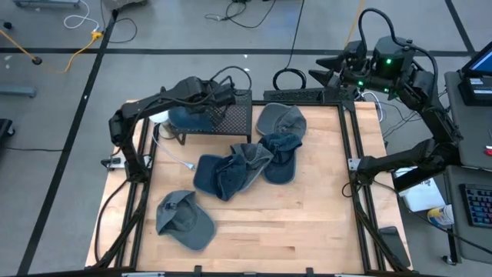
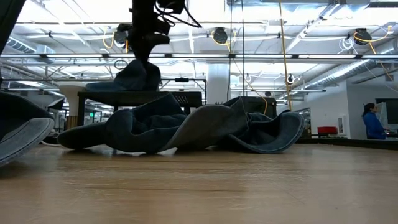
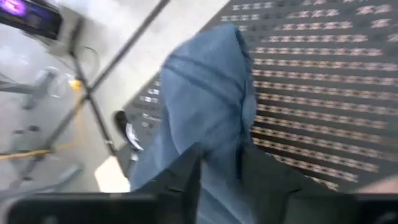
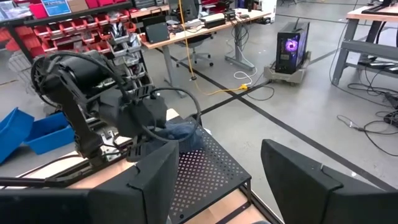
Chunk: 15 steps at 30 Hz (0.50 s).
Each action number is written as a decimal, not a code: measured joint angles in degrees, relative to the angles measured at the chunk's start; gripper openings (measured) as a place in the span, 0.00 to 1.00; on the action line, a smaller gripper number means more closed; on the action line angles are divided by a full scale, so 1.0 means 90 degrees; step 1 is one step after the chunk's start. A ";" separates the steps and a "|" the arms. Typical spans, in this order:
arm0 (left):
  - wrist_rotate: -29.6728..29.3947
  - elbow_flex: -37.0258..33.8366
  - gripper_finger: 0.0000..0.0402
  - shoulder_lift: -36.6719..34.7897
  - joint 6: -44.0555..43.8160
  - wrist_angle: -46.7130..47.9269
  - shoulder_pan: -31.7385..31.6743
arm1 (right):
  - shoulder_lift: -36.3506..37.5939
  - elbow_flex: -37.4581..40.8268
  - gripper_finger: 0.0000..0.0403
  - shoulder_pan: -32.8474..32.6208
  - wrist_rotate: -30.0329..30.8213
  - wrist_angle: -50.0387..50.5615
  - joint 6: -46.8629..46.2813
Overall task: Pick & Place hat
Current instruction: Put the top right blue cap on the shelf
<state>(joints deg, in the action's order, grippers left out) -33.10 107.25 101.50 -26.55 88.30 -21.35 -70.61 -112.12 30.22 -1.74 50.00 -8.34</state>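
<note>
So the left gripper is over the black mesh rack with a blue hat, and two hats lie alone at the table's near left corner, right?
Not quite: only one hat lies alone there, per the high view. The left gripper is over the mesh rack with a blue hat.

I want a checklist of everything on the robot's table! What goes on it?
Surface: wooden table, bare at the front.
Job's things: a blue hat on the black mesh rack; a pile of blue hats mid-table; one grey hat alone near the front left.
Clutter: a white round object by the rack's left end; a dark phone-like thing at the front right edge.
Grippers: left claw over the rack, fingers either side of the hat's cloth, grip unclear; right claw open, empty, parked at the back right corner.
Cables: white cable on the table; more on the floor.
Surroundings: a person far off in the room.
</note>
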 joint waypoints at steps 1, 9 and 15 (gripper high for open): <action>0.0074 0.0023 0.35 -0.0046 -0.0163 -0.0011 0.0034 | 0.0000 0.0000 0.56 0.0000 -0.0002 0.0002 0.0000; 0.0585 0.0091 0.58 -0.0786 -0.2184 0.0191 0.0436 | 0.0000 0.0000 0.56 0.0000 -0.0004 0.0019 0.0007; 0.0717 -0.0617 0.59 -0.1039 -0.2837 0.0196 0.0853 | 0.0000 0.0000 0.56 0.0000 -0.0005 0.0065 0.0176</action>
<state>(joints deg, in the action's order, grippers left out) -26.65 101.69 92.14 -52.08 90.06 -13.67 -70.61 -112.12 30.22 -1.78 50.58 -6.75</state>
